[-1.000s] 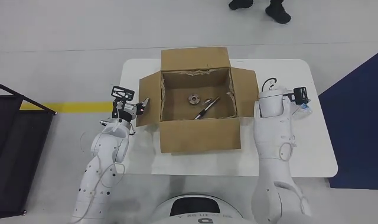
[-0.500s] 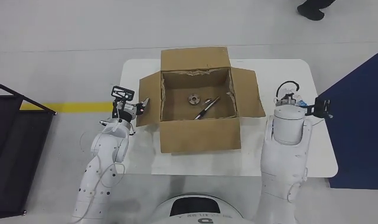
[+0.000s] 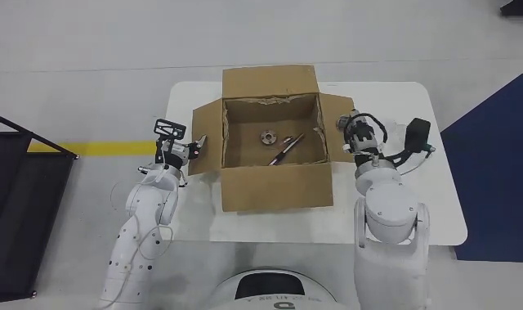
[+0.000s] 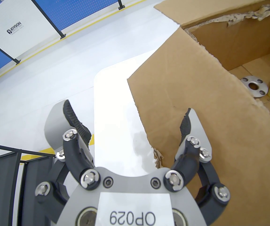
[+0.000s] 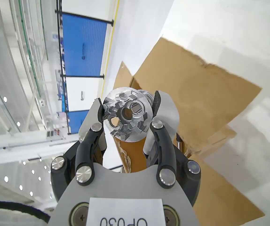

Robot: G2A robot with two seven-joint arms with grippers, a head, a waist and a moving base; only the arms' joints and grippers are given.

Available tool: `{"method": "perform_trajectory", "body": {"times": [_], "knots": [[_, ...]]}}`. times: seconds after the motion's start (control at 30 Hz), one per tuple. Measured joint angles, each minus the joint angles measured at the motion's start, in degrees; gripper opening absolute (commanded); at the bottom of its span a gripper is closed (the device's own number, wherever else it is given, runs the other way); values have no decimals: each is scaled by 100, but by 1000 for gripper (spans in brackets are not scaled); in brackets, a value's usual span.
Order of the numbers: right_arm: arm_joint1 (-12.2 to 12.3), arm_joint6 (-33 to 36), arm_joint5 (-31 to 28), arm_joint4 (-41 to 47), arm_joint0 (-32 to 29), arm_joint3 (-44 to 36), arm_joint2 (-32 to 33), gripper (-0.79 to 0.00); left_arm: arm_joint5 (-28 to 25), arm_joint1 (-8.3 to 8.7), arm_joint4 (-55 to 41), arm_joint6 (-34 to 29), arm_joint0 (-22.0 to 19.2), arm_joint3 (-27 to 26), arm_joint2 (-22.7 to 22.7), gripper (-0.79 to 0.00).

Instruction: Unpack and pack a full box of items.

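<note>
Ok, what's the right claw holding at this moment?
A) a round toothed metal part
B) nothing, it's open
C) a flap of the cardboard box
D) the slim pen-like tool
A: in the right wrist view, the right claw is shut on a round toothed metal part, gripped by its rim between the two fingers.

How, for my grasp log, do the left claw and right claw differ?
The left claw is open and empty; the right claw is shut on a toothed metal part. The left claw sits by the left flap of the box, the right claw by the right flap. Both have the same black ribbed fingers.
</note>
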Motion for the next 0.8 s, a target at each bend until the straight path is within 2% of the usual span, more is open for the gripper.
{"method": "perform_trajectory", "body": {"times": [0.17,0.3,0.4,0.6,0.63,0.67,0.73,0.77,0.8], "knots": [[34,376,381,-1081,688,893,-923,-785,0,0,0,0,0,0,0,0],[12,561,877,-2034,1394,2179,-1669,-785,0,0,0,0,0,0,0,0],[-2,851,1070,-2589,1690,2922,-2127,-785,0,0,0,0,0,0,0,0],[-11,1529,1235,-3049,1950,3550,-2428,-785,0,0,0,0,0,0,0,0],[-17,1566,1262,-3095,1982,3619,-2467,-717,0,0,0,0,0,0,0,0],[-25,1597,1293,-3129,2014,3682,-2505,-579,0,0,0,0,0,0,0,0],[-51,1639,1382,-3157,2100,3809,-2571,-409,0,0,0,0,0,0,0,0],[-63,1641,1422,-3155,2140,3862,-2590,-274,0,0,0,0,0,0,0,0],[-81,1641,1470,-3135,2193,3929,-2611,-80,0,0,0,0,0,0,0,0]]}}
